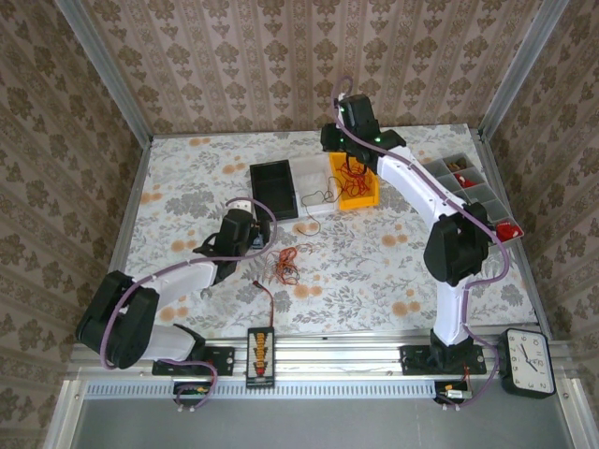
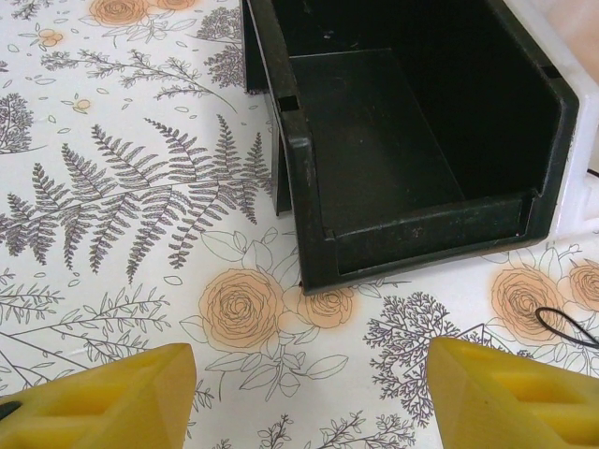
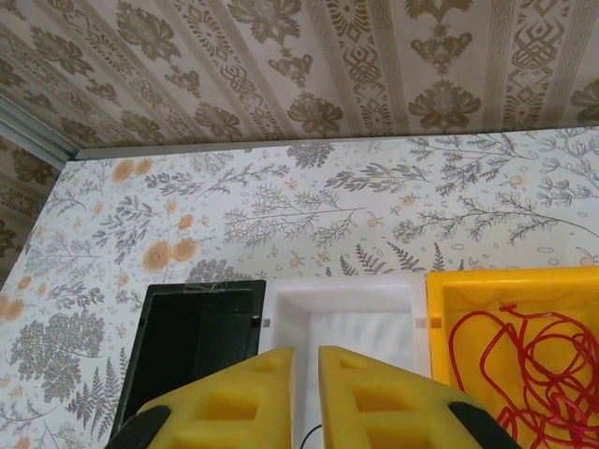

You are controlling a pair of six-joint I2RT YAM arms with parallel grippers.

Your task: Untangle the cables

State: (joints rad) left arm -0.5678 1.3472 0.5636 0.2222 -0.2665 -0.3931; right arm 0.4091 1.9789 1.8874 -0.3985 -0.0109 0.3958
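the small tangle of thin red, orange-brown and black cables [image 1: 285, 265] lies on the flowered tablecloth [image 1: 374, 271], in front of the 3 bins and just right of the left arm's wrist. the left gripper [image 2: 309, 365] has its yellow fingers wide apart and empty, low over the cloth, facing the open end of the empty black plastic bin [image 2: 374, 140]. the right gripper [image 3: 306, 374] is above the white plastic bin [image 3: 337, 285], its fingers all but together with nothing between them. coiled red wire [image 3: 524, 360] lies in the yellow plastic bin [image 3: 515, 276].
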